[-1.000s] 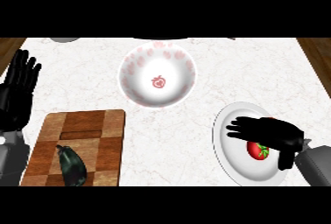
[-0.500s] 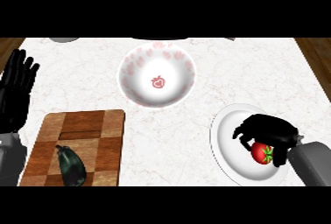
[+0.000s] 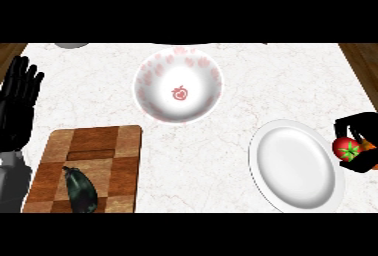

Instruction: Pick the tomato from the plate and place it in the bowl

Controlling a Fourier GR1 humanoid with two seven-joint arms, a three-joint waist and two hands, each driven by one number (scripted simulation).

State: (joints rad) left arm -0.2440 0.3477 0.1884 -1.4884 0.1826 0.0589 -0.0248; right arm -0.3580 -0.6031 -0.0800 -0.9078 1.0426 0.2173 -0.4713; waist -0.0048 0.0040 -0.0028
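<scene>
Change vs. earlier frames: tomato (image 3: 346,148) is off the plate (image 3: 294,172). It was sitting on the plate's right half under the hand; it now lies past the plate's right rim, at the view's right edge, and the plate shows bare white.

Tomato: red with a green calyx, enclosed by the right hand (image 3: 359,121). Black fingers curl over the top and more of the hand wraps beneath, so the hand is closed round the fruit and carrying it. Part of the hand is cut off by the frame edge.

Judgement: pick done, transport under way. The wrap-around hold suits a round, smooth fruit that would roll out of a flat palm.

Bowl (image 3: 198,70): white with a red pattern, far side of the counter (image 3: 193,165), up and left of the plate, well apart from the tomato. Nothing stands between, so a straight carry looks open.

Left hand (image 3: 19,98): fingers straight, resting at the left edge, not involved.

Also: wooden cutting board (image 3: 96,150) at lower left with a dark vegetable (image 3: 80,189) on it, away from the path.
</scene>
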